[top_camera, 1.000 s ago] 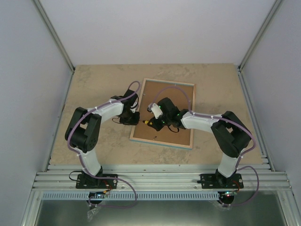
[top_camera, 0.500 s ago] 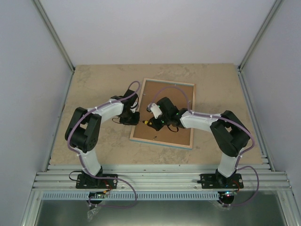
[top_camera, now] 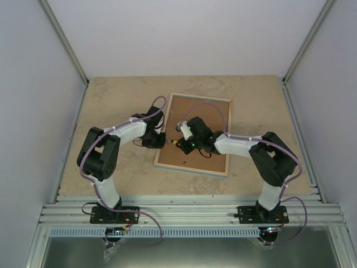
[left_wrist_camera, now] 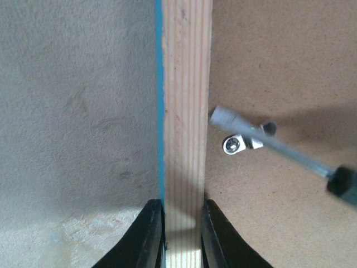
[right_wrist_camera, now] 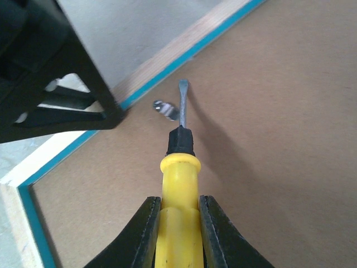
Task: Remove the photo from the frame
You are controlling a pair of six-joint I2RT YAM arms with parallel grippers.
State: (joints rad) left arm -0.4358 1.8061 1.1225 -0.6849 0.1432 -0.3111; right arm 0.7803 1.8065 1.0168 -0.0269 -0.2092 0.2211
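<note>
Left pincer [left_wrist_camera: 182, 223] has both fingers pinched on the frame [left_wrist_camera: 187, 84], right on its light wood rim, with the thin blue edge along the left. Brown backing board is on the right, with a small metal tab [left_wrist_camera: 237, 144] screwed near the rim. A screwdriver [left_wrist_camera: 268, 142] shaft crosses over it. Beige surface [left_wrist_camera: 78, 111] is off to the left.

One frame [top_camera: 207, 159] lies at the centre of the top view, on one table [top_camera: 122, 100]. One screwdriver [right_wrist_camera: 179, 173] fills the lower middle of the right wrist view. One metal clip [left_wrist_camera: 241, 142] shows right of centre in the left wrist view. There are two grippers: the left gripper [left_wrist_camera: 182, 234] and the right gripper [right_wrist_camera: 179, 223].
</note>
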